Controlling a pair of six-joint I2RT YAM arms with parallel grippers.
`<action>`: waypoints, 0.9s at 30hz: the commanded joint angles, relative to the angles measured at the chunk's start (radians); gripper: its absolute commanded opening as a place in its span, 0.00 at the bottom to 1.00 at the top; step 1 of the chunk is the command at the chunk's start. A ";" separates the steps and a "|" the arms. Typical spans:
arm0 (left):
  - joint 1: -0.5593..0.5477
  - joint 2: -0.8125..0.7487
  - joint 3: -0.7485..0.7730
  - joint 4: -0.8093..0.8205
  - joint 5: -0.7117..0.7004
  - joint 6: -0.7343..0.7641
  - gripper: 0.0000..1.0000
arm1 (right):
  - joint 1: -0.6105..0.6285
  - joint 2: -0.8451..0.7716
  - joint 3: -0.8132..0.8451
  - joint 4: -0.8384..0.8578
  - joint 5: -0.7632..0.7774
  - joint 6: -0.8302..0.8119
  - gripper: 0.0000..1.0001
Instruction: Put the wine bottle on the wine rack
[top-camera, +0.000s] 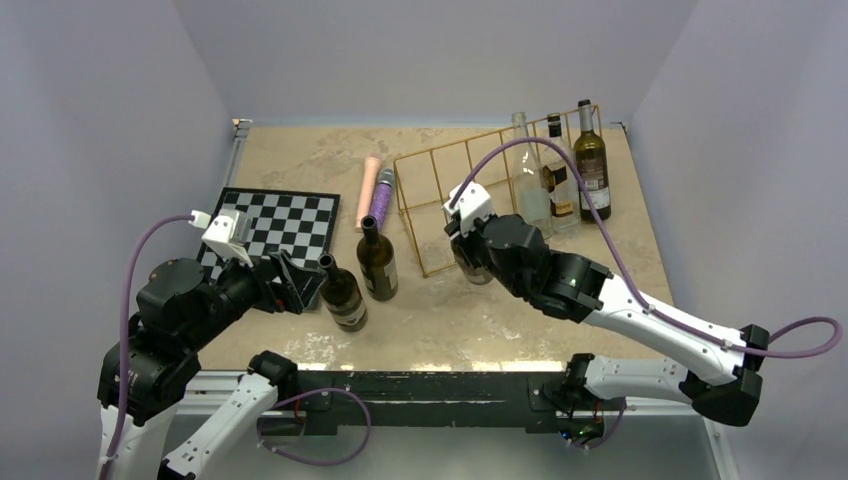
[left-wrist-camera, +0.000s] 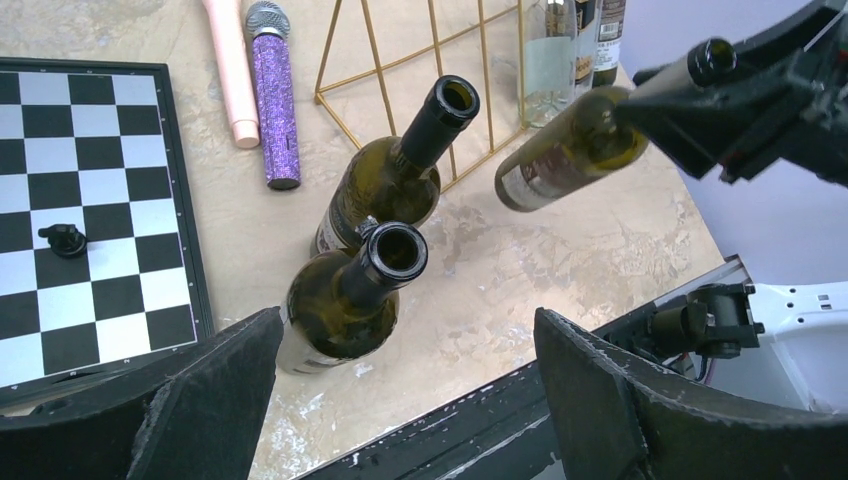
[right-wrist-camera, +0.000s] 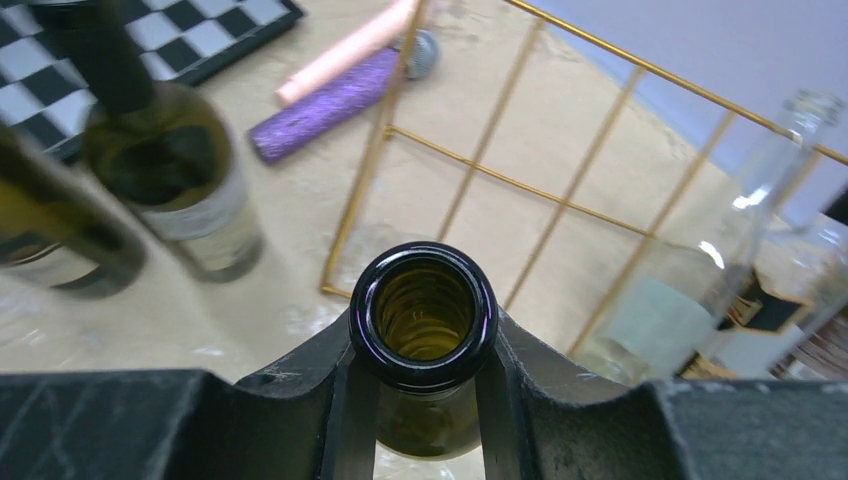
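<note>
My right gripper (right-wrist-camera: 424, 352) is shut on the neck of a dark green wine bottle (right-wrist-camera: 424, 310), whose open mouth faces the wrist camera. In the left wrist view this wine bottle (left-wrist-camera: 565, 155) hangs tilted above the table, off the surface. From above, the right gripper (top-camera: 466, 238) holds it at the near edge of the wine rack (top-camera: 470, 185), a golden wire frame with several bays. My left gripper (left-wrist-camera: 400, 400) is open and empty, just left of two upright wine bottles (top-camera: 343, 293) (top-camera: 377, 258) standing on the table.
A chessboard (top-camera: 285, 222) lies at the left with one black piece (left-wrist-camera: 65, 240) on it. A pink cylinder (top-camera: 371, 188) and a purple microphone (top-camera: 382, 198) lie between board and rack. Three upright bottles, one clear (top-camera: 527, 180), stand at the rack's right end.
</note>
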 joint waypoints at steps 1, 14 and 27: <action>-0.004 0.001 0.006 0.036 0.021 -0.003 0.99 | -0.099 -0.059 0.060 0.046 0.091 0.012 0.00; -0.004 0.000 0.002 0.048 0.020 0.006 0.99 | -0.363 -0.071 0.035 0.075 -0.039 0.060 0.00; -0.004 -0.005 0.016 0.034 0.017 0.009 0.99 | -0.487 0.075 0.150 0.055 -0.151 0.122 0.00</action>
